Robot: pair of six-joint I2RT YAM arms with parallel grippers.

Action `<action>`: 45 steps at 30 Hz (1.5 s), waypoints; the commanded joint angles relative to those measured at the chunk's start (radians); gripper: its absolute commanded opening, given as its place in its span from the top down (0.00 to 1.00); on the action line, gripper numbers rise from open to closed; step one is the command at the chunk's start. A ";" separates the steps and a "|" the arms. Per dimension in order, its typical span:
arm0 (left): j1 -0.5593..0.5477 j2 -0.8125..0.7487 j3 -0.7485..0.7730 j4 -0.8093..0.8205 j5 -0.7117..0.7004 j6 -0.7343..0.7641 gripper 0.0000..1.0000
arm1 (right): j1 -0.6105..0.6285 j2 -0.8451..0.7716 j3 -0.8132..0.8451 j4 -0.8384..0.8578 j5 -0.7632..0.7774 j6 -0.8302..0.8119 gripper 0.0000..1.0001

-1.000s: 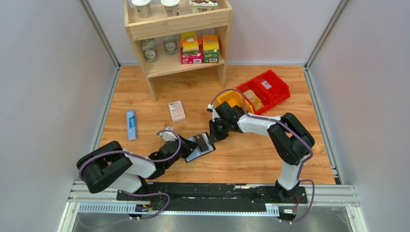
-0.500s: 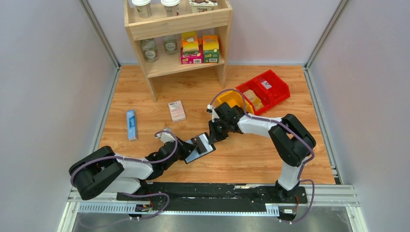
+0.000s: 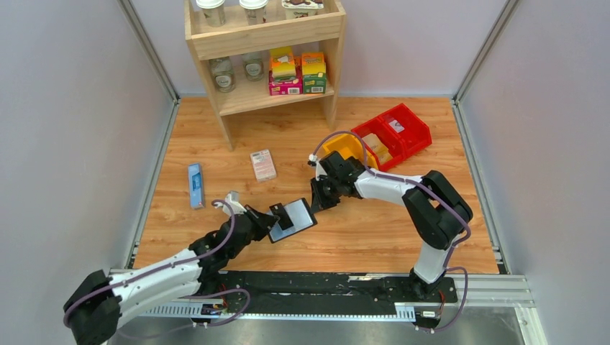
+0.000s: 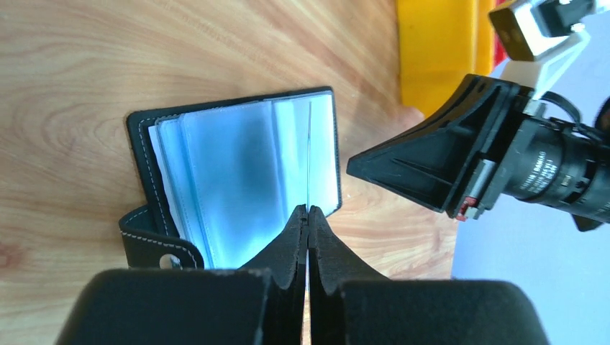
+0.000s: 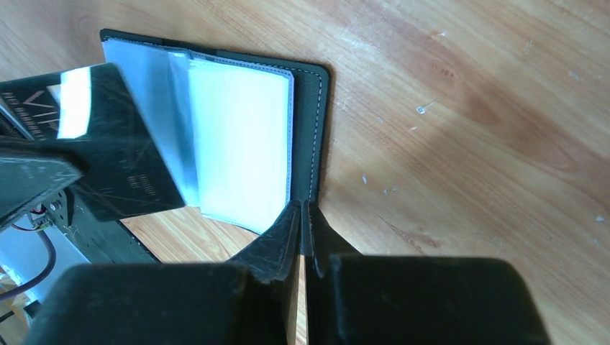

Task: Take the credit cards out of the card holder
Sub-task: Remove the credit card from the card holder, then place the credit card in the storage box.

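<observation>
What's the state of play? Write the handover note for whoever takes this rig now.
Left end effector: shut on one dark credit card, gripped by its edge.
Right end effector: shut on nothing, just beside an edge of the card holder, which lies open.
Done: that card is largely out of the holder; whether it is fully clear, cannot tell.
Left: pull it free, set it down, then check the holder for more cards.
</observation>
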 commanded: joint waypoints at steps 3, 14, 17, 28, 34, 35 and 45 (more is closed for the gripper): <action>-0.003 -0.283 0.037 -0.317 -0.062 0.106 1.00 | 0.005 -0.095 0.036 -0.009 0.026 0.022 0.92; -0.004 -0.447 -0.040 -0.002 -0.047 0.136 1.00 | 0.005 -0.391 -0.179 0.293 0.023 0.260 0.42; -0.004 -0.392 -0.041 0.168 -0.053 0.126 1.00 | 0.010 -0.482 -0.317 0.533 0.024 0.409 0.34; -0.004 -0.054 0.048 0.630 0.019 0.107 1.00 | 0.097 -0.543 -0.526 1.040 0.195 0.713 0.30; -0.004 0.053 0.100 0.712 0.056 0.112 1.00 | 0.099 -0.488 -0.492 1.077 0.207 0.743 0.32; -0.004 0.065 0.106 0.718 0.059 0.110 1.00 | 0.099 -0.482 -0.491 1.098 0.205 0.743 0.35; 0.005 0.012 0.130 0.492 0.120 0.144 0.82 | 0.056 -0.545 -0.488 1.057 0.156 0.653 1.00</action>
